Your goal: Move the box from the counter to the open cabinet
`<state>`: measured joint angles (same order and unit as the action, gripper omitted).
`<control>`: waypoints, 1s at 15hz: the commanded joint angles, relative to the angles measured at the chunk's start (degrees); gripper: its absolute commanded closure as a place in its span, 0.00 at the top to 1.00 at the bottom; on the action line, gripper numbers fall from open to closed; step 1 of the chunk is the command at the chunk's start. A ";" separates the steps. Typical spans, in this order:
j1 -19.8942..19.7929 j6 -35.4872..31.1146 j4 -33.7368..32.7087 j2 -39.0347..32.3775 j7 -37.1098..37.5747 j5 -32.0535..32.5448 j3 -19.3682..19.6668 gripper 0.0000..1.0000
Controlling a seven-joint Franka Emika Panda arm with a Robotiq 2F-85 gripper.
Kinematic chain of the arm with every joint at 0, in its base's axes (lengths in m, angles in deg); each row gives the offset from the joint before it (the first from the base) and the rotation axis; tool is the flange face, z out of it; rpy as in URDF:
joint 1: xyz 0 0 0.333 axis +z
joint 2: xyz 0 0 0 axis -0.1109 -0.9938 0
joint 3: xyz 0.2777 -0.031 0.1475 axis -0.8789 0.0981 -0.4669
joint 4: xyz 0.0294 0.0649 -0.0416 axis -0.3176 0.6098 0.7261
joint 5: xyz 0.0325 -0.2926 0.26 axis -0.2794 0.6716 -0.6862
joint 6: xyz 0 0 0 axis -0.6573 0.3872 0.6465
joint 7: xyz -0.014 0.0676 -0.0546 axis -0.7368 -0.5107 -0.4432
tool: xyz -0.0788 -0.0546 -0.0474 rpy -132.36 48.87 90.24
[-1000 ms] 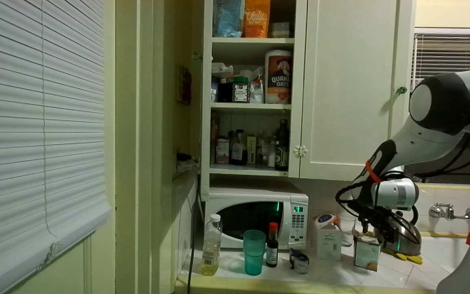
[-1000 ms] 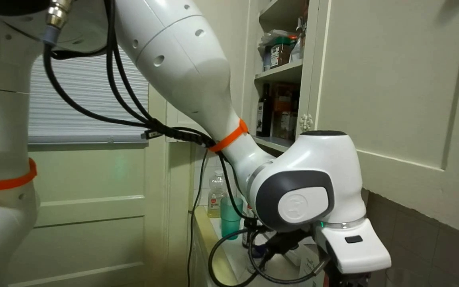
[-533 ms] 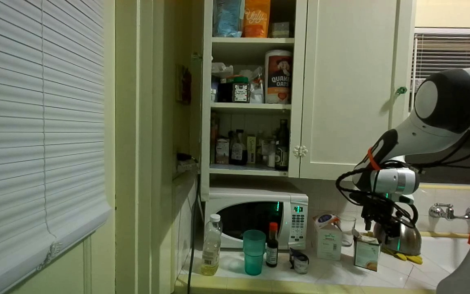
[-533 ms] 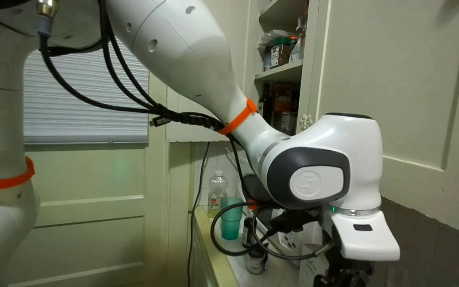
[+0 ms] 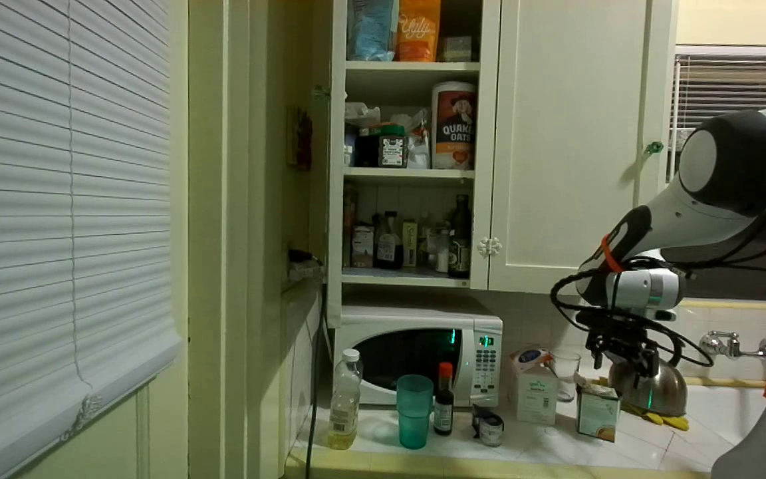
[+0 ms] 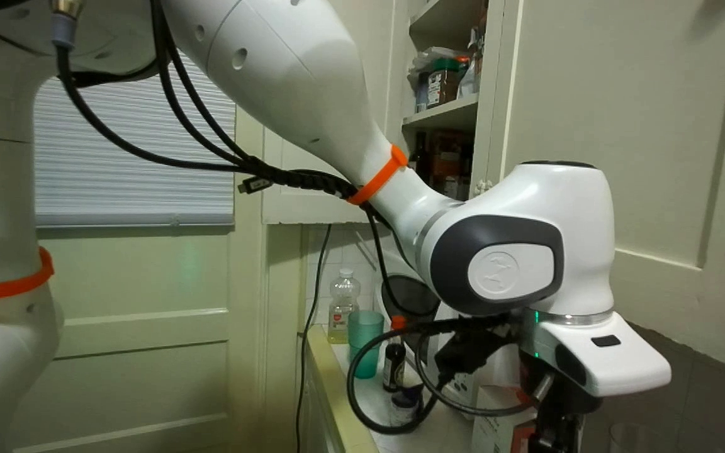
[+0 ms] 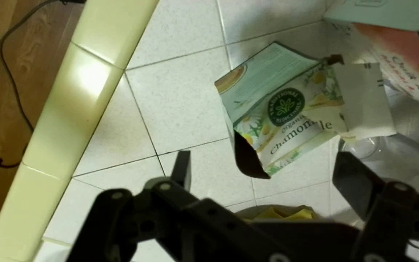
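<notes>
A: In an exterior view, where does the box [image 5: 598, 414] stand?

B: On the tabletop [image 5: 629, 452], between the taller carton [image 5: 536, 399] and the steel kettle [image 5: 662, 394]. The jaws are parted, higher than the box and apart from it. The cabinet [image 5: 491, 133], standing open, is above the microwave [image 5: 416, 352].

A: In an exterior view, what appears below the arm [image 6: 312, 107]?

B: A green cup [image 6: 365, 344] and a clear bottle [image 6: 342, 308]. The jaws run off the lower border; their spread cannot be told here.

A: In the wrist view?

B: The jaws stand wide; just beyond them lies the box, printed "Chamomile".
</notes>
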<state>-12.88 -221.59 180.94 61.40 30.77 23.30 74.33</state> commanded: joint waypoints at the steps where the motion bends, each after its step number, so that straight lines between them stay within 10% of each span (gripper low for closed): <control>1: -0.52 -0.25 1.06 0.97 -10.53 1.16 0.69 1.00; 15: -0.16 -2.21 0.17 0.18 -49.98 0.84 -0.03 1.00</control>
<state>-13.32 -225.61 181.56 61.04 -11.80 23.84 74.67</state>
